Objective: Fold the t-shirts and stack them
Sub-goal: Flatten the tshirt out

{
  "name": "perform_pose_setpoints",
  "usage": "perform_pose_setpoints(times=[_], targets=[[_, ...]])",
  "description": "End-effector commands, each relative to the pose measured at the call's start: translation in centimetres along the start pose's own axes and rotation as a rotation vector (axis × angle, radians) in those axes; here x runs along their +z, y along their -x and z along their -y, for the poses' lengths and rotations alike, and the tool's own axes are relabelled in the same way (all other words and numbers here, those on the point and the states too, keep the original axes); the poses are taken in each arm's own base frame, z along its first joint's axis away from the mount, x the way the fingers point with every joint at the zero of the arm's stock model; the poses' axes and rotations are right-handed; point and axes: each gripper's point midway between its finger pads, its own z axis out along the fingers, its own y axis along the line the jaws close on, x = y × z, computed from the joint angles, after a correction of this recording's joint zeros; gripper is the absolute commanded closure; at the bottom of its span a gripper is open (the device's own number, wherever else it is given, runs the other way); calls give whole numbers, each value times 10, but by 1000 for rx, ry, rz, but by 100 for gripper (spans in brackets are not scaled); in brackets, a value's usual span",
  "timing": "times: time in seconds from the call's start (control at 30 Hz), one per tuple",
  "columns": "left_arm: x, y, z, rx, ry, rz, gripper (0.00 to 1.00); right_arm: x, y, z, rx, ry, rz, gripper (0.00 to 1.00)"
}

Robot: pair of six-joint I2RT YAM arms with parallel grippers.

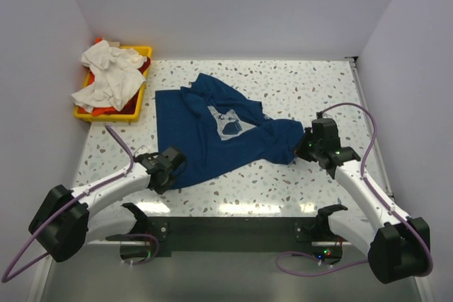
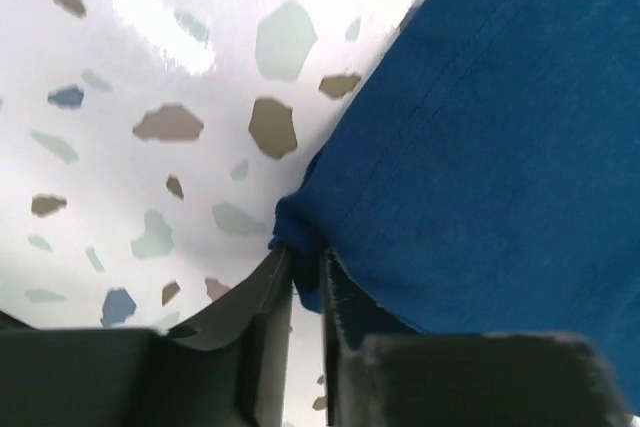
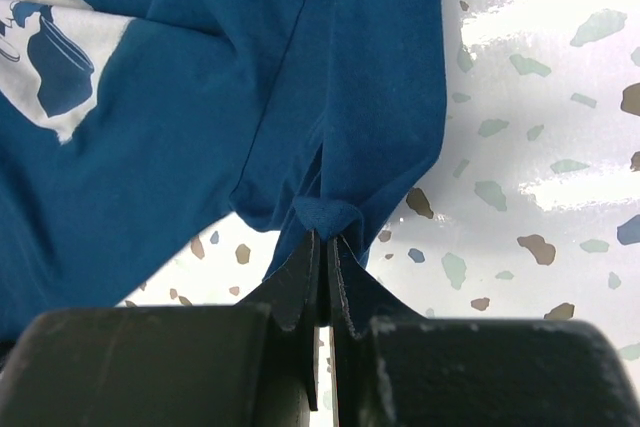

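Lying rumpled across the middle of the worktop [image 1: 318,90], the navy shirt [image 1: 205,150] ran from centre-left to centre-right of the top view. Its pale print [image 1: 228,124] faced up near the middle. The left half lay fairly flat, while the right half was bunched into a thick fold.

The left pincer [image 2: 305,257] sat at the shirt's lower-left corner. Its fingers were nearly pressed together, pinching a small tuck of the hemmed edge just above the speckled worktop. The right pincer [image 3: 322,242] was at the bunched right end, its fingers pressed together on a little nub of navy cloth, with the fabric fanning away from it towards the print.

In the upper left of the top view stood a yellow tray [image 1: 106,114], apart from the navy shirt. White shirts [image 1: 106,76] were heaped in it and spilled over its left rim, and orange-red cloth [image 1: 99,40] showed beneath them.
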Motion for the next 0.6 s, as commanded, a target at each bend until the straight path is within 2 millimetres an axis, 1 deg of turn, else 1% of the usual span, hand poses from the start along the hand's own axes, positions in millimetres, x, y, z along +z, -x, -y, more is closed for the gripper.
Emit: perform_pose_setpoints(times=[0.0,0.03,0.07,0.1,0.13,0.17,0.23,0.27,0.3,0.33,0.37,0.4,0.43,0.47,0.5,0.53,0.57], targets=[[7,22,7,-16,-54,57,81,-3,9,-1,-13,7,43,97],[6,29,9,-25,-65,73,90,-4,9,-1,-13,8,41,97],[2,37,16,-35,-91,91,94,-5,8,0,-15,4,38,97],[-2,46,17,-36,-105,113,100,-7,10,-2,-16,10,41,97],[-7,56,19,-47,-111,147,100,-9,10,-2,-15,9,40,97],[-16,66,23,-56,-119,169,100,-13,8,-2,-17,16,33,97],[-27,88,24,-70,-125,232,100,-20,10,-6,-16,30,33,97],[-40,103,32,-90,-153,259,100,-26,8,-6,-17,32,23,97],[-46,118,30,-95,-157,288,100,-32,12,-9,-15,41,35,97],[-53,129,31,-103,-168,308,100,-38,11,-15,-13,69,25,97],[-68,146,38,-126,-203,342,100,-47,7,-18,-14,93,13,97],[-75,162,34,-134,-199,372,100,-53,8,-21,-13,107,14,97],[-83,171,34,-142,-207,391,100,-58,6,-23,-9,122,5,97],[-97,187,37,-164,-228,422,100,-63,-1,-22,-6,129,-19,98],[-103,199,32,-169,-219,448,100,-71,-6,-26,-6,165,-29,98],[-109,207,31,-175,-223,465,100,-75,-12,-28,3,189,-49,99],[-123,219,33,-192,-246,491,100,-79,-22,-27,11,204,-82,100]])
